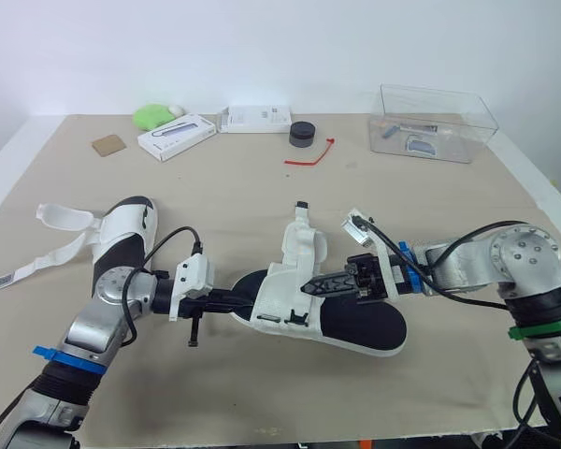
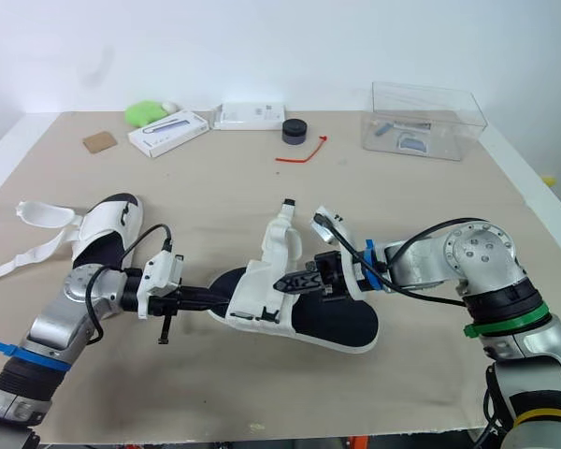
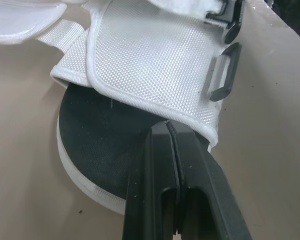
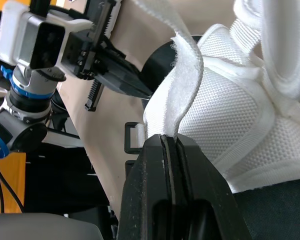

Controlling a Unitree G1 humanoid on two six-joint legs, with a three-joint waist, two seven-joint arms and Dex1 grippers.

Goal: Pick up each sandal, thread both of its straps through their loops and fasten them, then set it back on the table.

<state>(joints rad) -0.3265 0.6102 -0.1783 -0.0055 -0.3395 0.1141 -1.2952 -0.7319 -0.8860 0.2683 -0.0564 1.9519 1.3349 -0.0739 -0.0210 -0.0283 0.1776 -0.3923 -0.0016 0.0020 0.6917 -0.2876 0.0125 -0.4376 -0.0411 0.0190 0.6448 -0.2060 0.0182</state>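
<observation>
Clamping the white strap (image 4: 187,65) of the middle sandal (image 1: 355,323) in the right gripper (image 1: 309,285), pressing the clenched left gripper (image 1: 248,301) against its upper (image 3: 150,60) at the left edge.

On the table (image 1: 262,201), one sandal (image 1: 365,323) lies between the two sets of fingers. The left gripper (image 1: 251,302) meets its upper from the toe end, and the right gripper (image 1: 306,285) faces it, clamped on the strap (image 4: 187,75). The second sandal (image 1: 122,234) lies behind the left fingers, beside that arm. Well beyond the fingertips, near the far edge, sit a lump (image 1: 152,115), a card (image 1: 108,145), two boxes (image 1: 175,137) (image 1: 255,119), a puck (image 1: 302,134), a tie (image 1: 310,155) and a bin (image 1: 456,140) with small items inside.
</observation>
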